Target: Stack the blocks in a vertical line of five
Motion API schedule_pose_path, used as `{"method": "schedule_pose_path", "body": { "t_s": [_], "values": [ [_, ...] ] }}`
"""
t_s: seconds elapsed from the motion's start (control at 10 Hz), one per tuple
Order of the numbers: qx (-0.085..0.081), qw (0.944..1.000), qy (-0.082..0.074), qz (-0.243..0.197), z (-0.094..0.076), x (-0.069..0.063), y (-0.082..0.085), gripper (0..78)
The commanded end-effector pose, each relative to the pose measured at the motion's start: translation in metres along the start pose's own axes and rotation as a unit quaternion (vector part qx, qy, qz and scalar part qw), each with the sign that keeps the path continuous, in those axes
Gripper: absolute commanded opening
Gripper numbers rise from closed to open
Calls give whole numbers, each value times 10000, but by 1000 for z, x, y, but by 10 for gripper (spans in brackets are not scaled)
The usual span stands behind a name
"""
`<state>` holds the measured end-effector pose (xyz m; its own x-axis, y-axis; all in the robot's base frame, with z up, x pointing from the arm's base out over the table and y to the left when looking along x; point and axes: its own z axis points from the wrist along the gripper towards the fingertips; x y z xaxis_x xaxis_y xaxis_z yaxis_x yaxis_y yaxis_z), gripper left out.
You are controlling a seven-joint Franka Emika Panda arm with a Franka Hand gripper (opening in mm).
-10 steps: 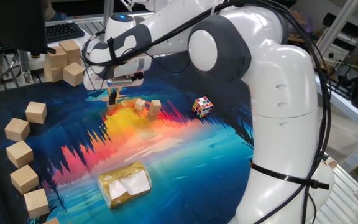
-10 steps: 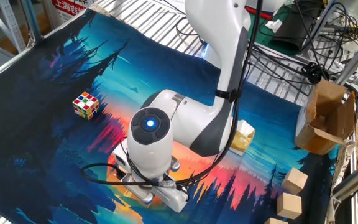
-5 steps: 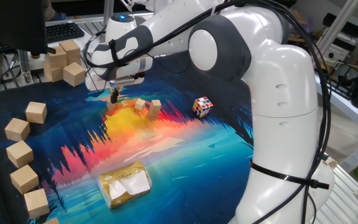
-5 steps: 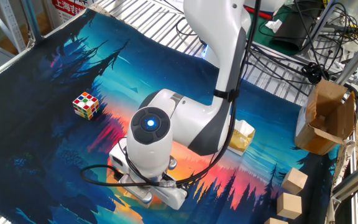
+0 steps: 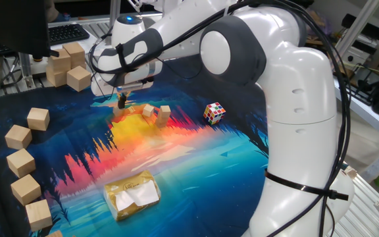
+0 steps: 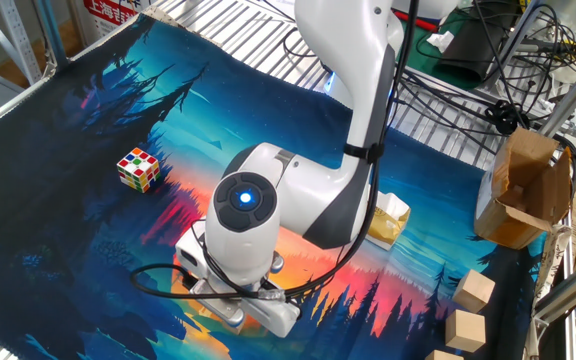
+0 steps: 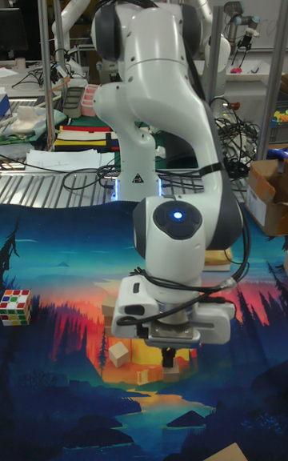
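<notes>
Small light-tan blocks lie on the orange patch of the mat: one tilted block point(image 5: 149, 110), one block point(image 5: 164, 114) to its right, and another block point(image 5: 119, 112) at the left. My gripper point(image 5: 121, 101) hangs just above that left block, pointing down. Its dark fingers stand close together, and I cannot make out whether a block sits between them. In the tall fixed view the gripper point(image 7: 170, 358) is over a block point(image 7: 173, 372), with a tilted block point(image 7: 118, 353) to its left. In the other fixed view the arm's wrist hides the gripper and the blocks.
A multicoloured puzzle cube point(image 5: 214, 112) sits right of the blocks. Larger pale wooden cubes point(image 5: 27, 161) line the mat's left edge, and more of these cubes point(image 5: 68, 64) are piled at the back left. A yellow packet point(image 5: 132, 194) lies near the front. A cardboard box point(image 6: 523, 190) stands beside the table.
The gripper has sunk slightly and drifted a little to the right above the left block. The blocks on the mat have not moved.
</notes>
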<state>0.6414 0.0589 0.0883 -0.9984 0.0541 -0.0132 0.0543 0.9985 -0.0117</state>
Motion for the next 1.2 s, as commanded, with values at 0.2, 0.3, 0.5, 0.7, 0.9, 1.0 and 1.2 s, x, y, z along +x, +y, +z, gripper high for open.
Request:
{"method": "schedule_pose_path", "body": {
  "t_s": [0.2, 0.3, 0.5, 0.7, 0.9, 1.0, 1.2],
  "values": [
    [-5, 10000, -13, 0, -2, -1, 0, 775],
    [-5, 10000, -13, 0, -2, -1, 0, 775],
    [-5, 10000, -13, 0, -2, -1, 0, 775],
    [-5, 10000, -13, 0, -2, -1, 0, 775],
    [-5, 10000, -13, 0, -2, -1, 0, 775],
    [-5, 10000, -13, 0, -2, -1, 0, 775],
    [-5, 10000, -13, 0, -2, -1, 0, 775]
  ]
}}
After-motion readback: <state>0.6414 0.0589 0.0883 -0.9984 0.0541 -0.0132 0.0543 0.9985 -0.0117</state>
